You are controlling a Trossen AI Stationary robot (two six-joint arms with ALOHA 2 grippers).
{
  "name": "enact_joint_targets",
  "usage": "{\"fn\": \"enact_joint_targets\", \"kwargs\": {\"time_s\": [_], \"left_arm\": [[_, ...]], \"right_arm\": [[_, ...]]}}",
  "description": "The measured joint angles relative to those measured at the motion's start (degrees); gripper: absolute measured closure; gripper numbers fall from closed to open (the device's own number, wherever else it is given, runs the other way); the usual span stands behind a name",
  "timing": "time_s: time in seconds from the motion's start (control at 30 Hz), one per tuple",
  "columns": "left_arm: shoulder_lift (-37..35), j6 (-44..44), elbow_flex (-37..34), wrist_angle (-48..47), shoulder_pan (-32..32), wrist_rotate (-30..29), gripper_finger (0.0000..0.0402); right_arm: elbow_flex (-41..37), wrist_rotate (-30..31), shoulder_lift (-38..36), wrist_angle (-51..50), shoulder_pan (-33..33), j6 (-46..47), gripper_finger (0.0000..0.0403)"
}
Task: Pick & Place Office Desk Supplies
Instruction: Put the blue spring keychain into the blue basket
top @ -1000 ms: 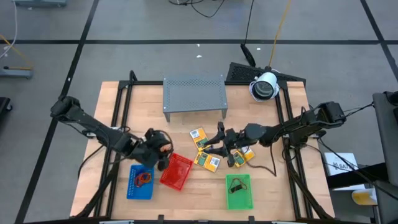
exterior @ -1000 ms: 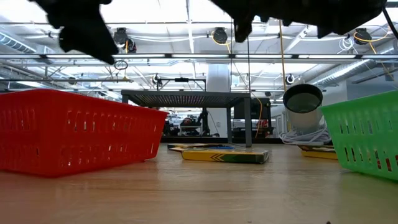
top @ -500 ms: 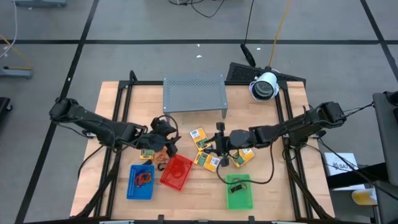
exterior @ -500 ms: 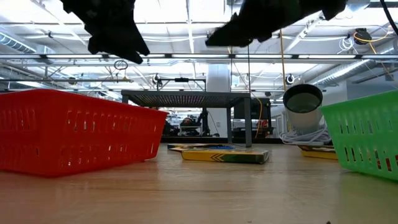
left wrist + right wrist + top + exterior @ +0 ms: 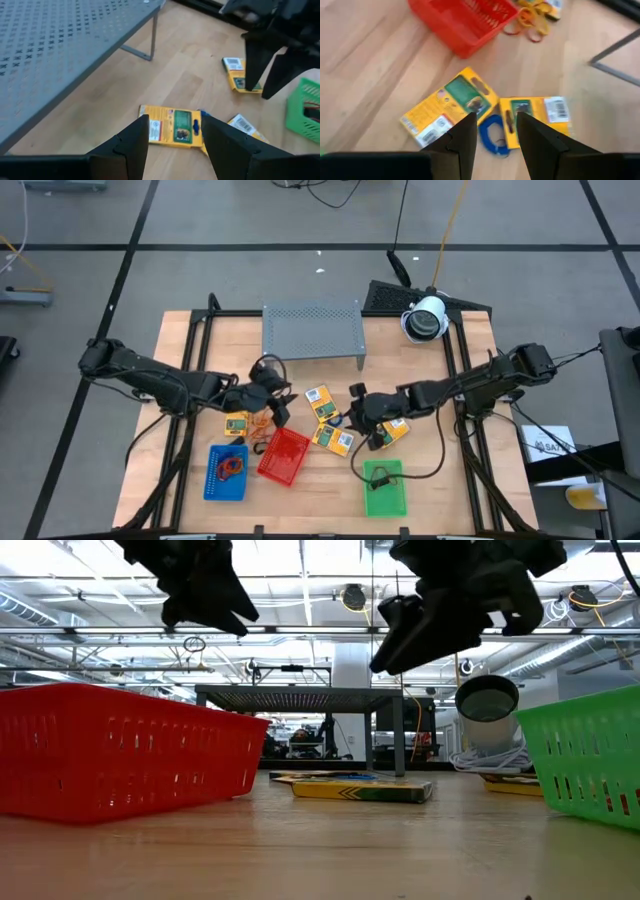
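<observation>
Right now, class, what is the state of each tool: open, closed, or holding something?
Left tool: open, holding nothing, above a yellow packet.
Right tool: open, holding nothing, above a blue rubber-band loop between two packets.

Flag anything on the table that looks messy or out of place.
Several yellow packets lie scattered at odd angles on the bare table, outside the trays. A blue rubber-band loop sits loose between two of them, and orange bands are heaped beside the red tray, not in it.
</observation>
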Motion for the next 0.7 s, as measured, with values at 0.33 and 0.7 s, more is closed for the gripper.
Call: {"fn": "enact_joint_targets", "kwargs": {"time_s": [0.33, 0.7], "left_arm": [[0.00, 0.22, 0.00, 3.79, 0.74, 2.95, 0.0213], [0.00, 0.50, 0.00, 4.95, 0.74, 3.39, 0.0213]], "right_arm": [[0.01, -13.68, 4.03, -0.28, -5.17, 0.51, 0.0271], [8.36, -21.55, 14.66, -5.33, -8.65, 0.96, 0.0271]]}}
